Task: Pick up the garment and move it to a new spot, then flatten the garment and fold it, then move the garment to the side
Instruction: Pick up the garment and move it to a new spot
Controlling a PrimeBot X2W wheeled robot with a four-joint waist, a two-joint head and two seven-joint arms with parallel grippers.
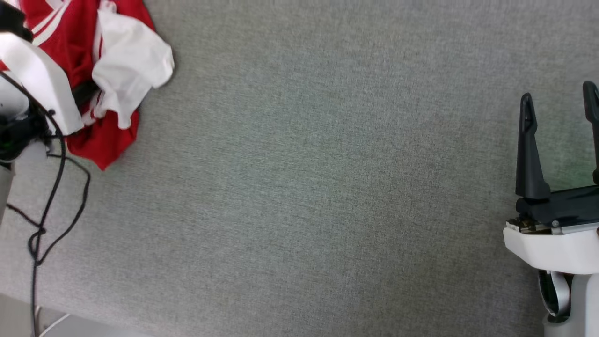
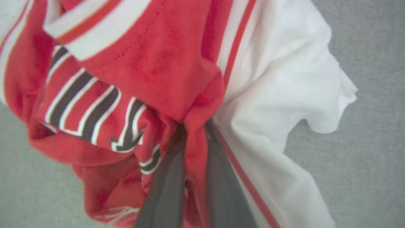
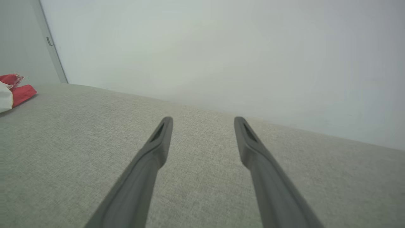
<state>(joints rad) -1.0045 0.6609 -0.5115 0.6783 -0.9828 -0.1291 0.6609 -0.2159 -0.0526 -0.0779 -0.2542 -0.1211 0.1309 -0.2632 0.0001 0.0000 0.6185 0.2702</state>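
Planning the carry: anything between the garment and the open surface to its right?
Nothing visible. The left gripper is shut on the garment at the far left; the grey surface runs bare to the right gripper, open at the right edge.

Grey woven fabric covers the desk (image 1: 327,196), its weave fine and uniform under soft, even light. Behind its far edge rises a plain pale wall (image 3: 227,47), crossed near one side by a dark slanted strip (image 3: 53,47). Pale floor (image 1: 11,320) borders the desk's near corner.
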